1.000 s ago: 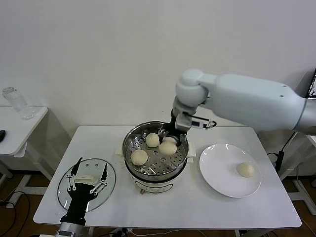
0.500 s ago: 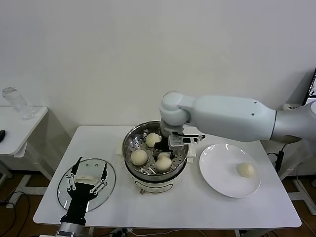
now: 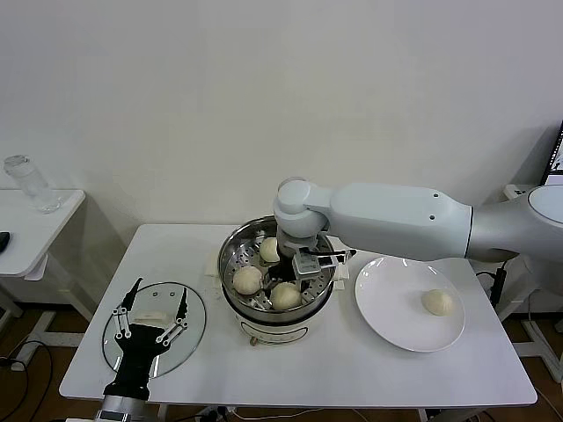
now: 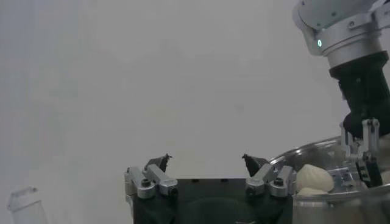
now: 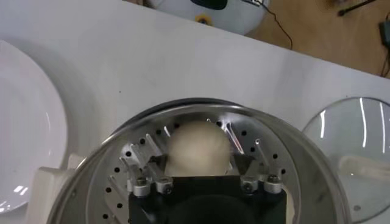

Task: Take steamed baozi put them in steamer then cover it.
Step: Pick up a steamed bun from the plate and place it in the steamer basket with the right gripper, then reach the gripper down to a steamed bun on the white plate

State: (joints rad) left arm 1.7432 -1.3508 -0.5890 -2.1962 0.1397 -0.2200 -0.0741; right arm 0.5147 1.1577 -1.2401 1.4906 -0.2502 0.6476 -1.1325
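The white table (image 3: 352, 369) carries the steamer (image 3: 230, 255) at its centre, the cover (image 3: 155, 330) by its left edge and 1 white plate (image 3: 387, 303) near its right edge.

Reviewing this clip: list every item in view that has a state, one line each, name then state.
steamer: uncovered, three buns on its tray
buns in steamer: resting on the perforated tray
front bun: on the tray, between the right tool's fingers
last bun: on the white plate
plate: holds one bun
lid: flat on the table, off the steamer
right tool: open, down inside the steamer
left tool: open, over the lid
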